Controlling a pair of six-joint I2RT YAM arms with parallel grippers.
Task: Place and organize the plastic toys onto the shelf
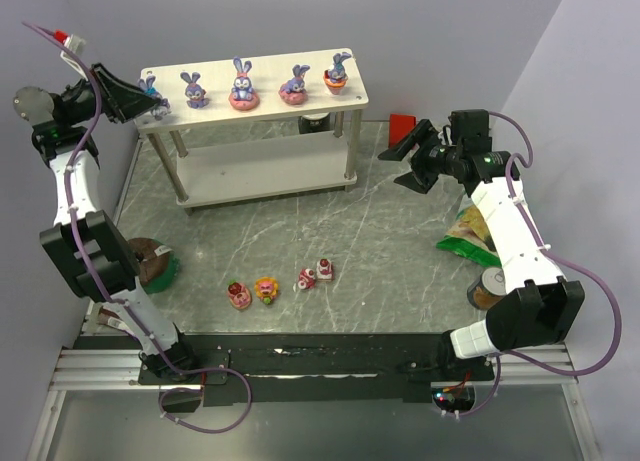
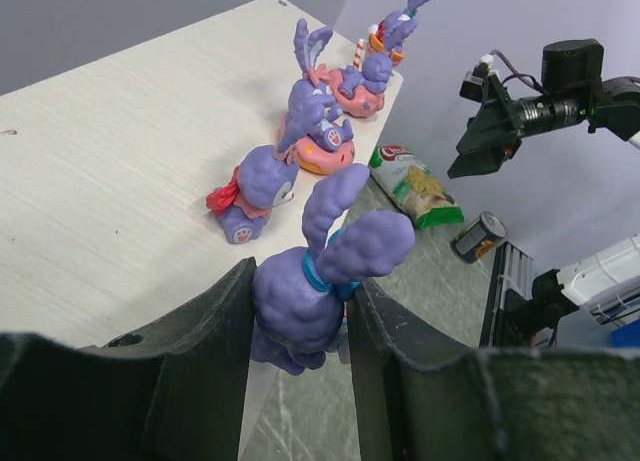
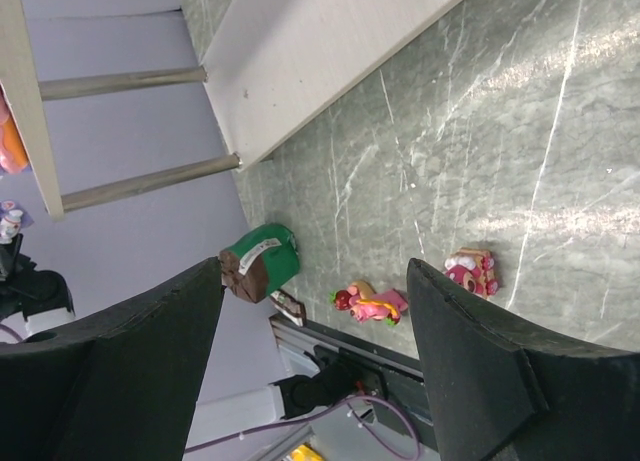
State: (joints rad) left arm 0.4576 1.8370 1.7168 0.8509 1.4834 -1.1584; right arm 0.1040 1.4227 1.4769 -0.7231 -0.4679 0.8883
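Grey marbled surface (image 1: 400, 231), lilac walls: at its far-left corner the left jaws are clamped on a purple bunny (image 2: 310, 291) at the left end of the shelf (image 1: 215, 109) top board, partly past the edge and beside four bunnies (image 1: 241, 85) lined along it. Let go there, it would likely tip off or knock its neighbour. Four sweets (image 1: 266, 288) lie near the near edge, the right jaws hang spread and empty towards the far-right, and the chip bag (image 2: 415, 186) logo is too small to read

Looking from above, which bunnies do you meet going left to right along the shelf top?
Held bunny in the left gripper, small bunny, tall bunny on pink ring, bunny on pink base, bunny on orange base.
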